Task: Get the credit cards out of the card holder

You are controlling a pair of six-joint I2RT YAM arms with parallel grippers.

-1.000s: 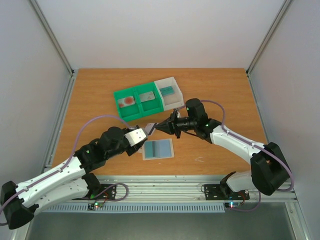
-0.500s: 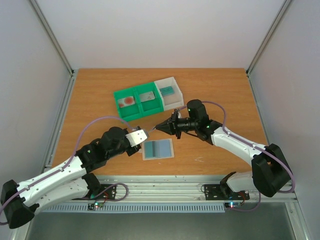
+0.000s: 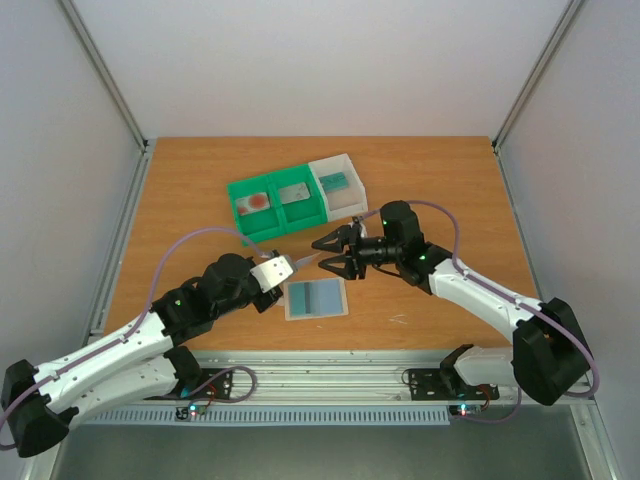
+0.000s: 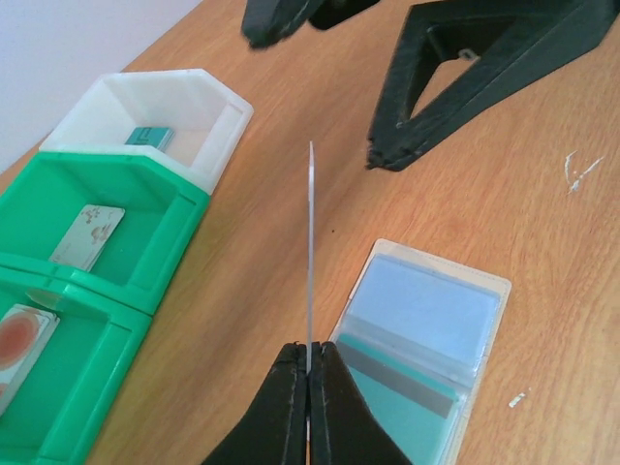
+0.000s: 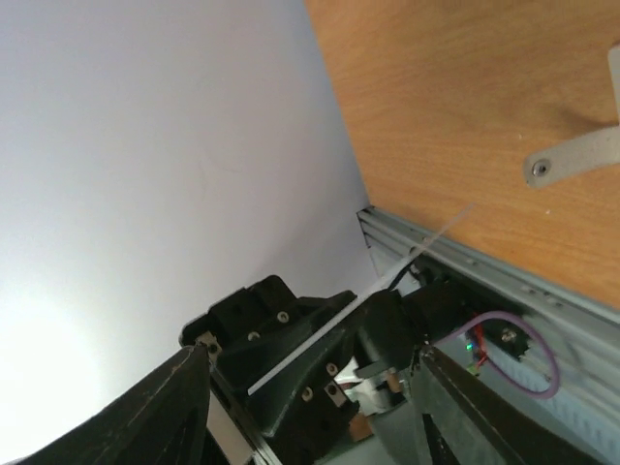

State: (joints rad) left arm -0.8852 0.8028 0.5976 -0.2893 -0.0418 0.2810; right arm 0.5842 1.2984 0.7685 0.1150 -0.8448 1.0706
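Two cards sit in the card holder (image 3: 316, 298): a blue card (image 4: 426, 308) and a teal card (image 4: 407, 418) with a dark stripe, both showing through its face. You will find the holder lying flat on the counter (image 3: 450, 190), near the front edge, between the two arms.

One pale card (image 4: 311, 252) is held clear of the counter, just beside the holder. The left gripper (image 4: 310, 373) has its fingers pressed together on one end. The card is edge-on to the left wrist camera, with its free end toward the right gripper (image 3: 333, 255).

Right gripper: fingers spread, just beyond that free end, not touching it, and nothing is held.

Green tray (image 3: 284, 227), two compartments, farther back on the counter. Look for a white card with a red circle (image 3: 256, 202) in the left compartment and a grey card (image 3: 294, 192) in the right one.

White tray (image 3: 352, 203), touching the green tray's right end, with a second teal card (image 3: 334, 181) lying inside.
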